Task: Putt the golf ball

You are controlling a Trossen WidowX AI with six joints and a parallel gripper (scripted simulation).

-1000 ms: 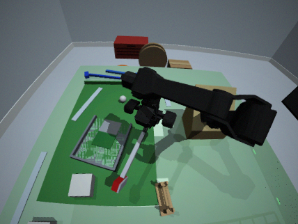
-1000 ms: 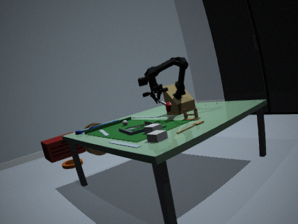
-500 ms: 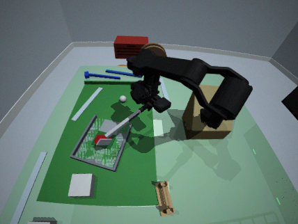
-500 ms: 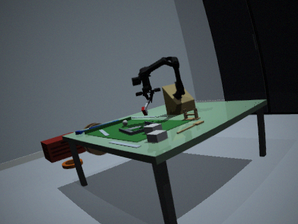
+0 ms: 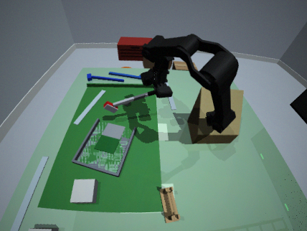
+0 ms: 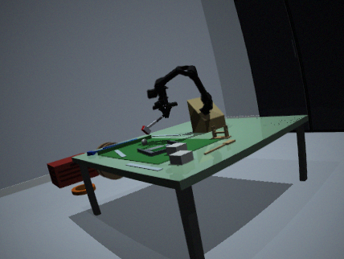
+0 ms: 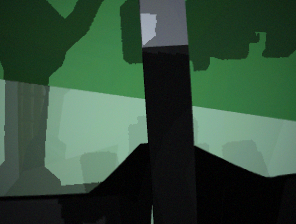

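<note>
Risk, as I judge it: putter (image 5: 127, 100) hangs high, head (image 5: 110, 106) well above the mat (image 5: 118, 186); a steep or fast swing could miss the ball (image 6: 144, 141) or send it past the green (image 5: 106, 144); shaft may twist in the grip; arm arched up and over from its box (image 5: 229, 118), gripper (image 5: 160, 90) pointing down, jaws clamped on the shaft's end.

Putter aloft above the mat's far end

The gripper (image 5: 158, 87) clamped the putter (image 5: 126, 100) above the table (image 6: 257, 133) — its head hung over the mat (image 5: 143, 179) behind the framed green (image 5: 105, 146). The ball (image 6: 144, 141) lay on the mat beneath the head. A block (image 5: 84, 191) sat nearer on the mat; the arm's box (image 5: 229, 107) stood to the right.
</note>
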